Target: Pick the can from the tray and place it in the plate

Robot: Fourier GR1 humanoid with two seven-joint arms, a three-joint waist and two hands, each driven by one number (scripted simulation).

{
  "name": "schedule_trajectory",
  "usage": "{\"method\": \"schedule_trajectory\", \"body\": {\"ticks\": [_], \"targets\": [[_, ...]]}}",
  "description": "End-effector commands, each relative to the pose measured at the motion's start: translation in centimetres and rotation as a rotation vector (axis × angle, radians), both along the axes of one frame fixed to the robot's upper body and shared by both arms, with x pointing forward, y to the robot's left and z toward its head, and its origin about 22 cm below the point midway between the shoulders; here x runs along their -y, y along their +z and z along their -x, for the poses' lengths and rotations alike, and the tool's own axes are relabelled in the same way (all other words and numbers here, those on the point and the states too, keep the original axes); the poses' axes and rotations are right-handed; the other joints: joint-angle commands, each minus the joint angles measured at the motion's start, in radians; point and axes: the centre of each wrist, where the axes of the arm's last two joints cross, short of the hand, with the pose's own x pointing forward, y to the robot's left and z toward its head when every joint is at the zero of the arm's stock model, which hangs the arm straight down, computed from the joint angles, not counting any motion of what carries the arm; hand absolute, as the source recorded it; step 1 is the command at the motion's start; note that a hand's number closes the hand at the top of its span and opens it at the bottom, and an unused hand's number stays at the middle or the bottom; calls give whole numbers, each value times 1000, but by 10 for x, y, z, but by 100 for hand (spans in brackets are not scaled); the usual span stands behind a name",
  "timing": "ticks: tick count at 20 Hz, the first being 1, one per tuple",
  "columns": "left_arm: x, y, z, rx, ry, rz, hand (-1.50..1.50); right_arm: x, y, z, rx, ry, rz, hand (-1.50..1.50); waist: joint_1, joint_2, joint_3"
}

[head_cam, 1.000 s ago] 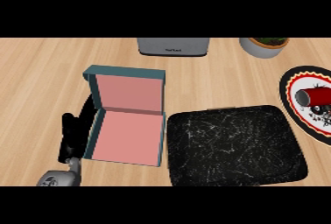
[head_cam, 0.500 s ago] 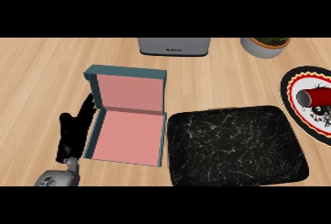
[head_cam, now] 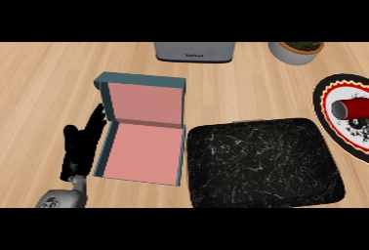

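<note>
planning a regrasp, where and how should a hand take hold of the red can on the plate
Grip the red can across its round body, coming from above. It lies on its side on the plate at the counter's right edge, so the curved wall faces up and the fingers can close on either side. Only the left hand shows, far off by the pink box.

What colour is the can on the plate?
Red, in the head view: the can lies on the plate.

plate (head_cam: pixel 333 93): right part cut off | pot (head_cam: pixel 296 51): top cut | appliance (head_cam: pixel 194 51): top cut
</note>
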Motion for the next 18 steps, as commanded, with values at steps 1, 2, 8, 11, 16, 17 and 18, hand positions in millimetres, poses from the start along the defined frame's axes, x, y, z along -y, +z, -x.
{"method": "schedule_trajectory", "body": {"ticks": [1,2,8,11,16,17,18], "targets": [[8,-11,7,12,12,-4,0,10,-3,17,12,-16,10,-150,-4,-1,0],[-4,4,2,-5,2,-3,0,16,7,18,0,-31,12,-150,2,0,1],[-2,-5,4,10,12,-22,0,18,2,26,7,-88,14,-150,2,2,2],[-1,6,-5,5,-5,0,0,10,-2,17,40,-110,19,-150,6,3,3],[-1,-3,5,4,4,-1,0,34,12,45,54,-175,1,-150,7,5,5],[1,-1,5,8,-5,3,0,30,4,45,36,-188,22,-150,11,5,5],[9,0,-3,3,10,13,0,32,6,48,37,-200,31,-150,1,7,5]]}}
